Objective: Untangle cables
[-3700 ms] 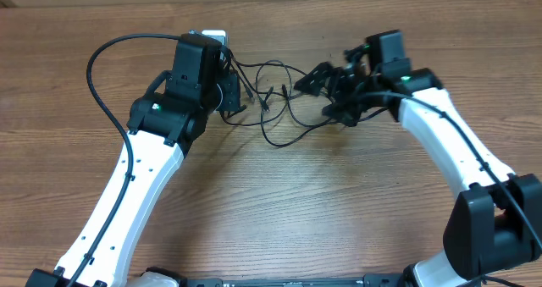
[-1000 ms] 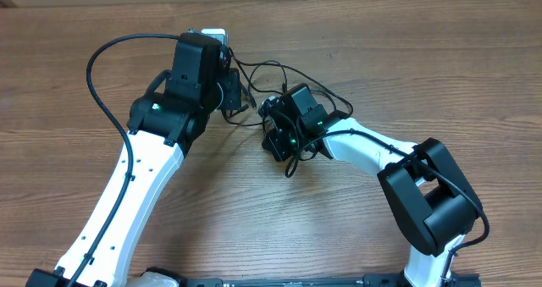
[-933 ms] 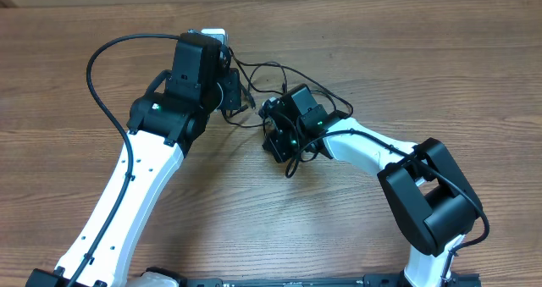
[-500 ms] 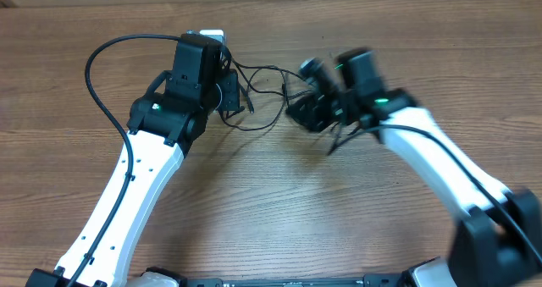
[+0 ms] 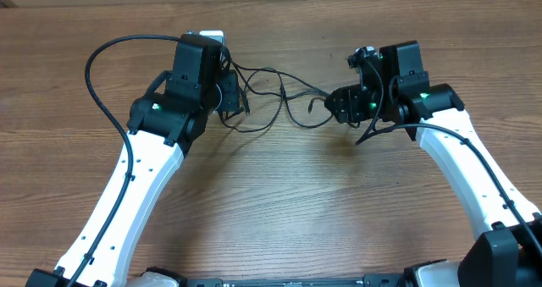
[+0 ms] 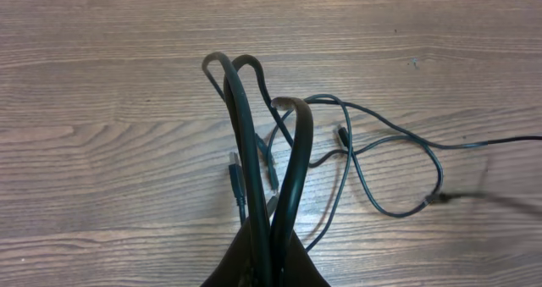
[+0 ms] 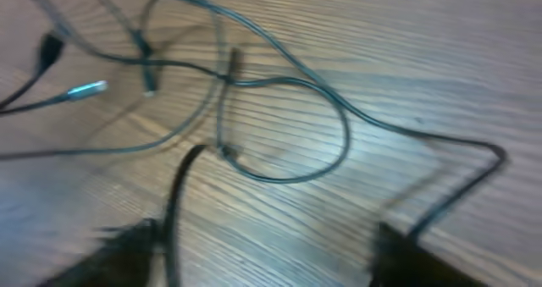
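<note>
Okay, left hand point(image 6: 267, 268) first: we see it closed tight, clamped on the cables point(image 6: 292, 181), which rise from between its fingers as a few pinched loops in the left wrist view. Past those loops, thinner strands lie loose on the wooden surface point(image 6: 102, 151), curling off to the right, and one strand runs out past the right edge. A small plug point(image 6: 236, 175) with a bluish body lies flat just beside the clamped loops.

Overhead, we place the cables near the far middle of the surface, strung between the two arms. They are bunched at the left hand, then sag in open loops across to the right hand point(image 5: 343, 105). The right hand faces left toward them, and one strand reaches right up to it.

The right wrist view is blurred, but we see that hand's fingers point(image 7: 415, 257) standing apart at the bottom corners, bare wood between them. One strand comes in from the right and ends at the right-side finger; we cannot tell if it touches or just passes under. A short strand end sticks up near the left-side finger. Ahead of the hand a loose oval loop lies flat, and a silvery plug tip point(image 7: 87, 90) shows at far left.
</note>
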Motion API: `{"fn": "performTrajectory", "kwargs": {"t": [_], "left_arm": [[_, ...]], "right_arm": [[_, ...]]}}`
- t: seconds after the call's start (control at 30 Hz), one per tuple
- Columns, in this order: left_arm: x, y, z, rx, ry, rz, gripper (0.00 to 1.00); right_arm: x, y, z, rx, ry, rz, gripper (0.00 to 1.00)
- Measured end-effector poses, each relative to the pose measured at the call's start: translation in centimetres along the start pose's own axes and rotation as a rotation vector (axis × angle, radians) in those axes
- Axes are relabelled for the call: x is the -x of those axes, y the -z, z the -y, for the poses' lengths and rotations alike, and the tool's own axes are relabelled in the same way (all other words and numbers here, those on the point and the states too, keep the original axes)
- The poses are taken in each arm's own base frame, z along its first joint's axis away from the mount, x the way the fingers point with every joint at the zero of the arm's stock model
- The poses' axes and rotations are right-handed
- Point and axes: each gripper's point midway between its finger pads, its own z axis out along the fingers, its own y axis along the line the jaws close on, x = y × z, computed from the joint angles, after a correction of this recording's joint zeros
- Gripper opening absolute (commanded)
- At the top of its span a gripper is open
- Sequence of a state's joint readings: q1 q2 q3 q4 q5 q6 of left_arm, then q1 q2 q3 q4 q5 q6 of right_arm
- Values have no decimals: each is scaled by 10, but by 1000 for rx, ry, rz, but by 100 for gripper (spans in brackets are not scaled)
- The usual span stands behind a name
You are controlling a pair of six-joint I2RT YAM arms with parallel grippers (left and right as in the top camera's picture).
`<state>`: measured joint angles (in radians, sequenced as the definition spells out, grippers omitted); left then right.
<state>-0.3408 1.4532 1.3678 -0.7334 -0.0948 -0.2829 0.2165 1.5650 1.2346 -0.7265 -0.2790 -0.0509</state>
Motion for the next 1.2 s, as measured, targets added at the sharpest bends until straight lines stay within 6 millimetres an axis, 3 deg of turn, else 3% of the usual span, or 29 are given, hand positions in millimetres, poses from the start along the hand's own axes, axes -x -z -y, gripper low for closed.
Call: {"fn": "performTrajectory", "kwargs": {"t": [0.03, 0.7, 1.2], "left_arm": [[0, 0, 0, 0, 0, 0, 4], [-4, 0, 0, -2, -20, -16, 4], [-9, 5, 24, -149, -193, -35, 4]], "right_arm": [[-1, 0, 3, -16, -2, -3, 100], [-1, 0, 7, -39, -1, -5, 100], [13, 1, -8, 47, 20, 52, 100]]}}
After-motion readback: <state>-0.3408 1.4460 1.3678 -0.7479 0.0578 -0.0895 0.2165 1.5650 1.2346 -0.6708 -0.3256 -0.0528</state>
